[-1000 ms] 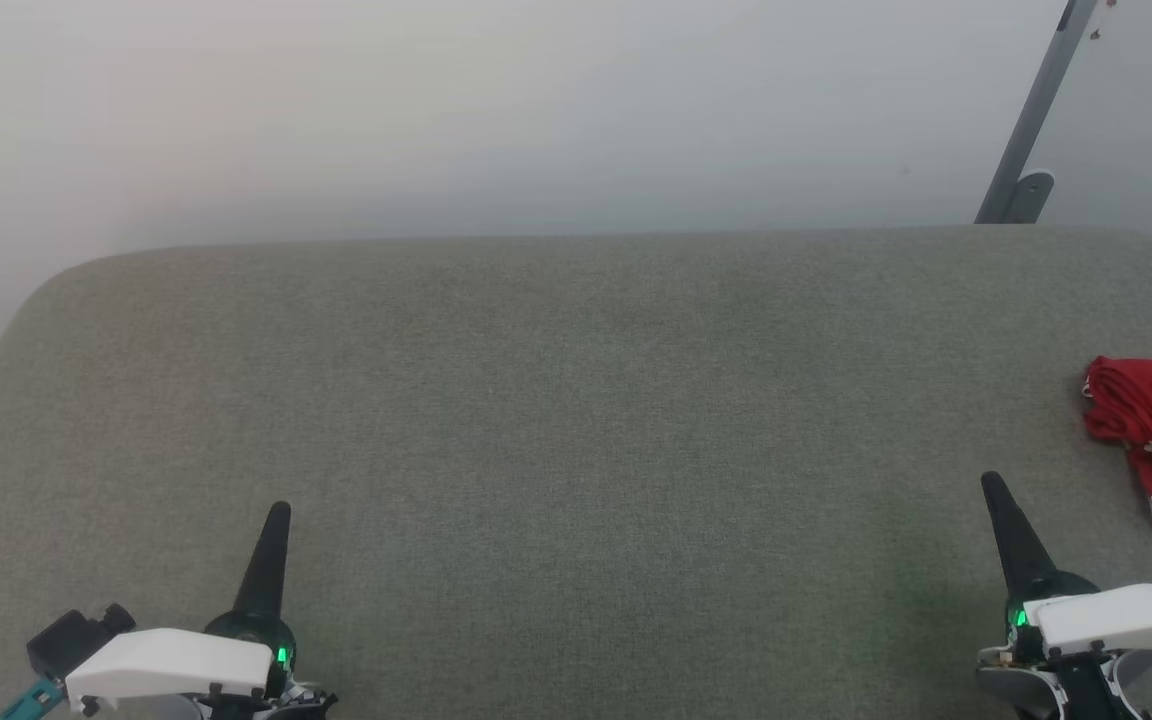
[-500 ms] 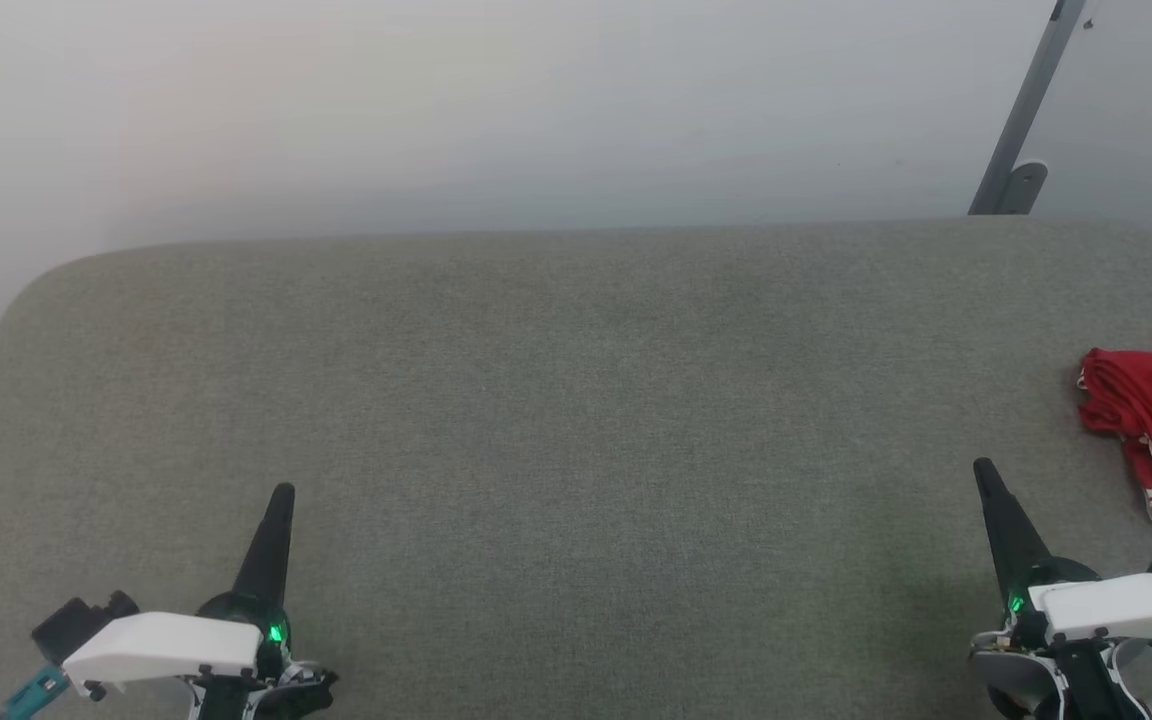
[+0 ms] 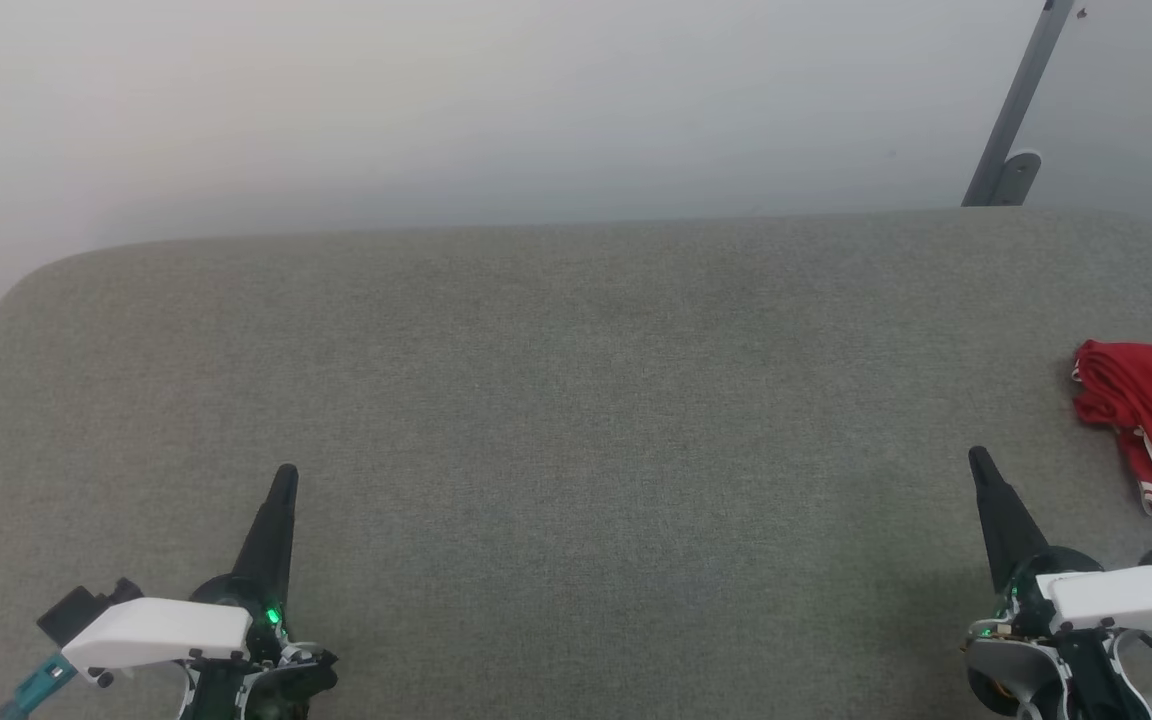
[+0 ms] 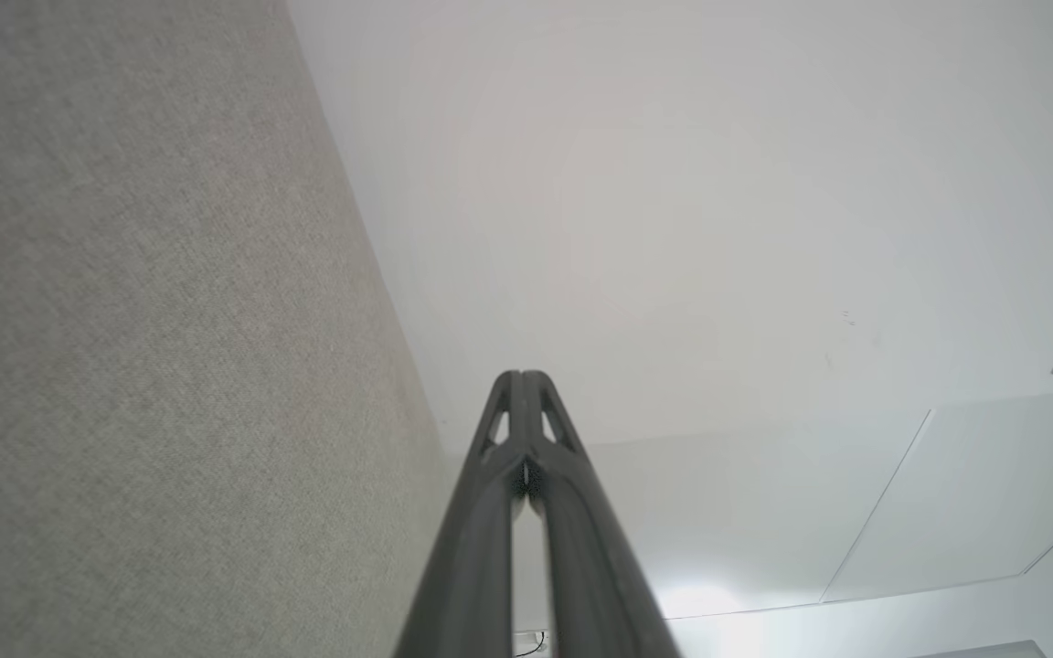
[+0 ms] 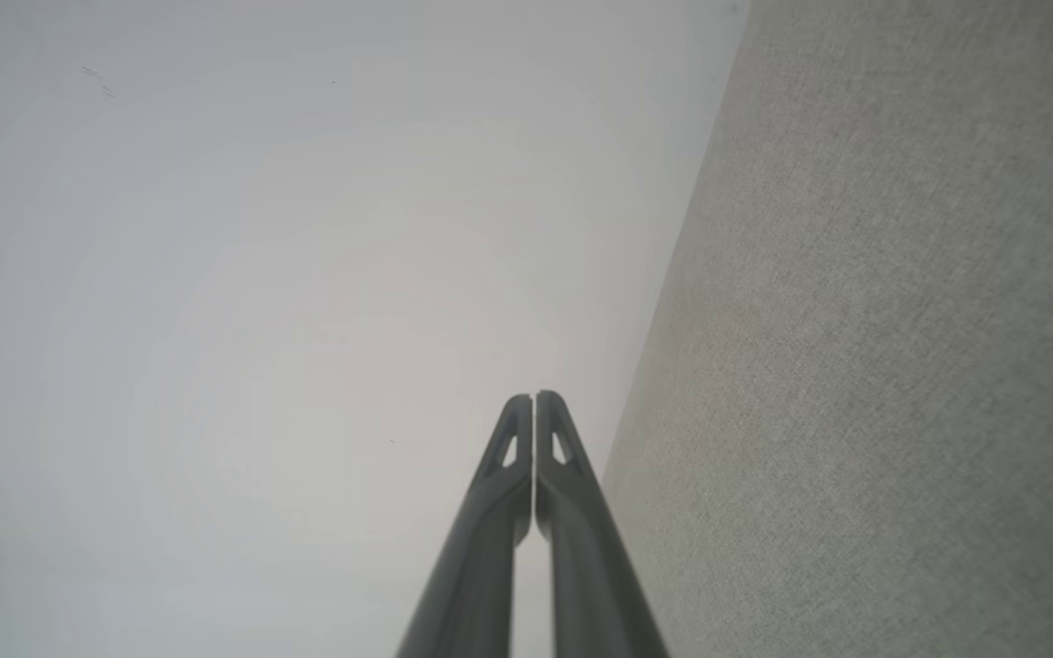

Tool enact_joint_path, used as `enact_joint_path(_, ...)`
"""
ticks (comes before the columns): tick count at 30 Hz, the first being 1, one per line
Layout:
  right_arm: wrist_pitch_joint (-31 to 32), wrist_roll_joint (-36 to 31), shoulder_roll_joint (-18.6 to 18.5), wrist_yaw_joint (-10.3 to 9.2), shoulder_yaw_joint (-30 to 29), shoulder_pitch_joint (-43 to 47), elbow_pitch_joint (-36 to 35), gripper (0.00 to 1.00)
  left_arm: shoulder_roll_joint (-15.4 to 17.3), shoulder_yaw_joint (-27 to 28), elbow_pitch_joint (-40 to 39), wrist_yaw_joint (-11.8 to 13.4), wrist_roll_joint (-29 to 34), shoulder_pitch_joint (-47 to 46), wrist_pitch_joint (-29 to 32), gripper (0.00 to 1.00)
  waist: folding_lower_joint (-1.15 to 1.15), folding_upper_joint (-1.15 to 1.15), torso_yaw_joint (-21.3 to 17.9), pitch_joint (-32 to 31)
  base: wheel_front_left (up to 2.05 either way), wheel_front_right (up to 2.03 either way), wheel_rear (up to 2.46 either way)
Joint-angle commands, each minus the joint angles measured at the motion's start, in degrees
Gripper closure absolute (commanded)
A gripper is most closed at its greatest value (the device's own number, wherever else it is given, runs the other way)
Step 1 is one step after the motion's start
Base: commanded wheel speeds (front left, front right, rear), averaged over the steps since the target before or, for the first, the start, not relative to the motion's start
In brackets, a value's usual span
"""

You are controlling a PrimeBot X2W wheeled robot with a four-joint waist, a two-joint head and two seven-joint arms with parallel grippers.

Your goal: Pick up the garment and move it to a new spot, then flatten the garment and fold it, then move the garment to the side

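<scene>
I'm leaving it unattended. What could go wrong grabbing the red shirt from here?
The garment lies bunched at the head view's right edge, partly cut off, so a grasp point may be misjudged. A pinch could catch several layers, hampering flattening. The right gripper has its jaws shut; they must open first.

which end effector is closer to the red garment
Right. The right end effector is just left of the garment, slightly nearer the robot; the left end effector is far across the grey surface.
</scene>
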Motion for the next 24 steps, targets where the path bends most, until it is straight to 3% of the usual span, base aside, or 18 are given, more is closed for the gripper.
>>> enact_joint_path(1, 0.5, 1.1, 0.3, -0.01, -0.2, -1.0, 0.2, 1.0, -0.1, 0.3, 0.2, -0.1, -1.7, -0.9, 0.5, 1.0, 0.0, 0.0, -0.1, 0.1, 0.0, 0.0, 0.0)
enact_joint_path(12, 1.4, 4.7, 0.9, -0.01, -0.5, -1.4, 0.4, 1.0, -0.3, 0.3, 0.5, -0.2, -5.5, -1.8, 1.5, 1.0, 0.0, 0.0, -0.5, 0.5, 0.0, 0.0, 0.0)
enact_joint_path(24, 1.4, 4.6, 0.8, -0.01, -0.4, -1.4, 0.4, 1.0, -0.3, 0.3, 0.5, -0.2, -5.5, -1.8, 1.5, 1.0, 0.0, 0.0, -0.5, 0.5, 0.0, 0.0, 0.0)
